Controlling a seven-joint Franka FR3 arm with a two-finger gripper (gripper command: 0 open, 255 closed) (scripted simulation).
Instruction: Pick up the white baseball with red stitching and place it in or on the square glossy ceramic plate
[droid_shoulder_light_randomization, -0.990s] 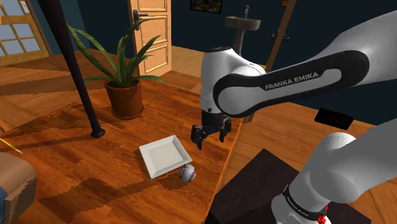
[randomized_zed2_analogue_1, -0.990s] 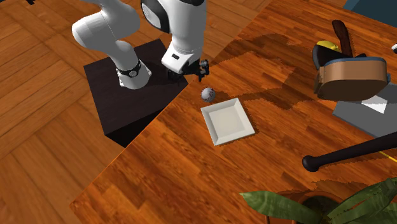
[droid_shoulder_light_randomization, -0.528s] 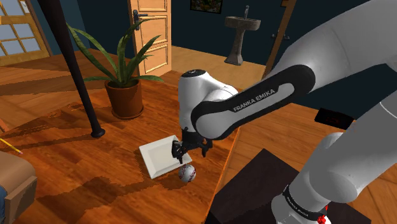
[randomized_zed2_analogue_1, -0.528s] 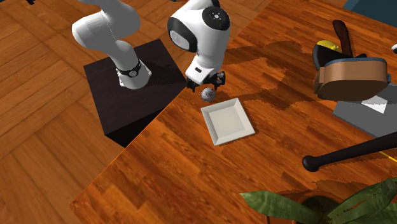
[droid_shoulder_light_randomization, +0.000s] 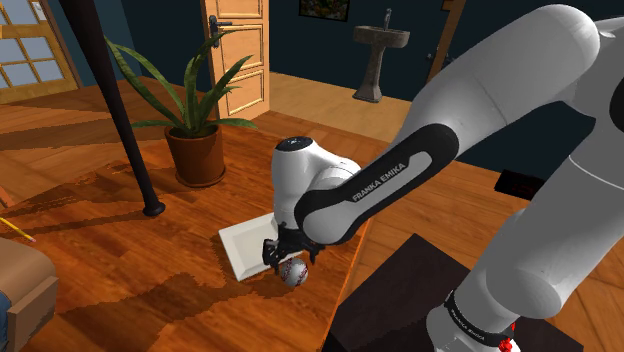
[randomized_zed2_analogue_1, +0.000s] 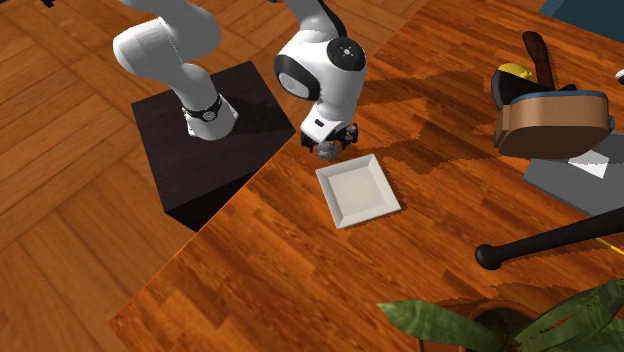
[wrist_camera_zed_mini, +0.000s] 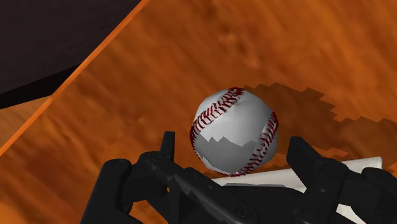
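The white baseball with red stitching (droid_shoulder_light_randomization: 293, 272) (randomized_zed2_analogue_1: 326, 150) (wrist_camera_zed_mini: 234, 130) lies on the wooden table, just off the near edge of the square white plate (droid_shoulder_light_randomization: 252, 243) (randomized_zed2_analogue_1: 358, 190) (wrist_camera_zed_mini: 366, 164). My black gripper (droid_shoulder_light_randomization: 287, 258) (randomized_zed2_analogue_1: 334, 139) (wrist_camera_zed_mini: 233, 151) hangs low right over the ball and is open. In the wrist view its fingertips (wrist_camera_zed_mini: 167, 145) stand apart on either side of the ball, and I see no contact with it. The plate holds nothing.
The table's edge runs close by the ball, with the dark stand (droid_shoulder_light_randomization: 400, 300) (randomized_zed2_analogue_1: 205, 130) beyond it. A potted plant (droid_shoulder_light_randomization: 197, 155) and a black pole (droid_shoulder_light_randomization: 115, 110) stand at the back of the table. A brown case (randomized_zed2_analogue_1: 550, 112) lies at the far side in the second exterior view.
The arm has swung from over the table's edge towards the plate and come down, so the gripper now hangs around the ball. Its fingers stayed open. Ball and plate have not moved.
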